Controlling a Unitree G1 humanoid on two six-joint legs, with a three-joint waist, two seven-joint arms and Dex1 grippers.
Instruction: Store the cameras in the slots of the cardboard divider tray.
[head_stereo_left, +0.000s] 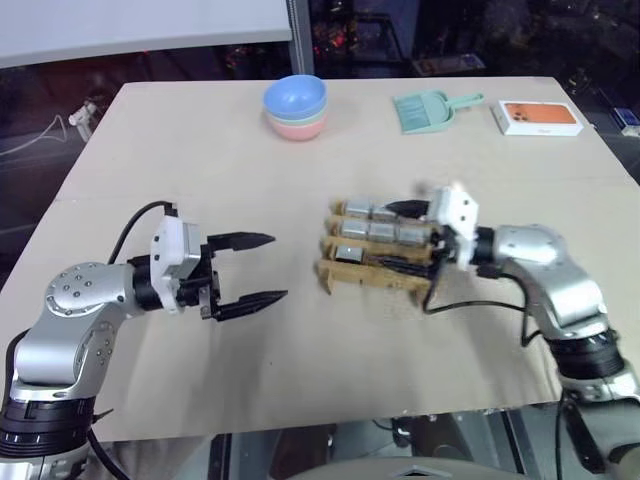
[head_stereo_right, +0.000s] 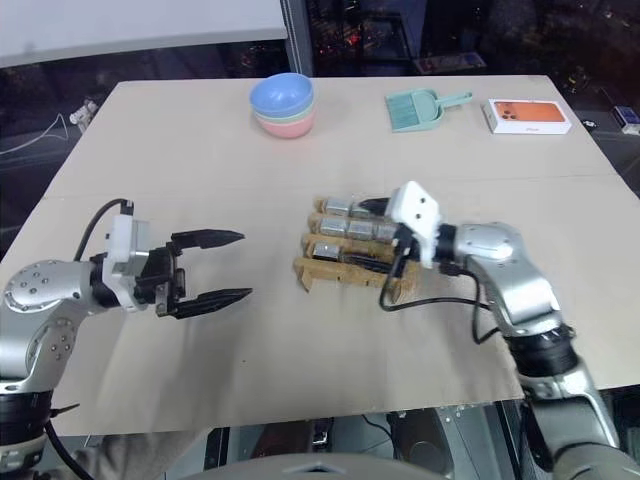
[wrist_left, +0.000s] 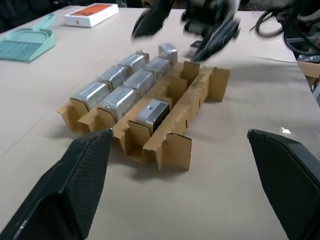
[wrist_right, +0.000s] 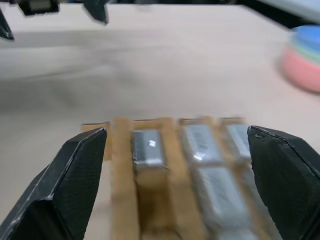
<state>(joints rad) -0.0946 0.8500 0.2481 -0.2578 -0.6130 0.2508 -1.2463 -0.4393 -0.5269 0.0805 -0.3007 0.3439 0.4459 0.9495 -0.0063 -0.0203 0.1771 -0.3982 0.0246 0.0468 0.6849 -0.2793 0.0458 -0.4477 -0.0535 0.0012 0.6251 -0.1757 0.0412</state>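
Cameras (wrist_left: 131, 91) sit in the cardboard divider tray (head_stereo_left: 372, 268) mid-table, its near row holding one. Bare table (head_stereo_left: 330, 360) lies between tray and near edge. Left gripper (head_stereo_left: 252, 270) hangs wide apart to its left; right gripper (head_stereo_left: 405, 235), spread and empty, hovers over its right end. Beyond, more bare table.

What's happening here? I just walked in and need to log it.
A humanoid robot is filling the cardboard divider tray with cameras. Seven sit in slots; two in the nearest row are empty. The right tool hangs open over the tray, holding nothing. The left tool waits open to the side.
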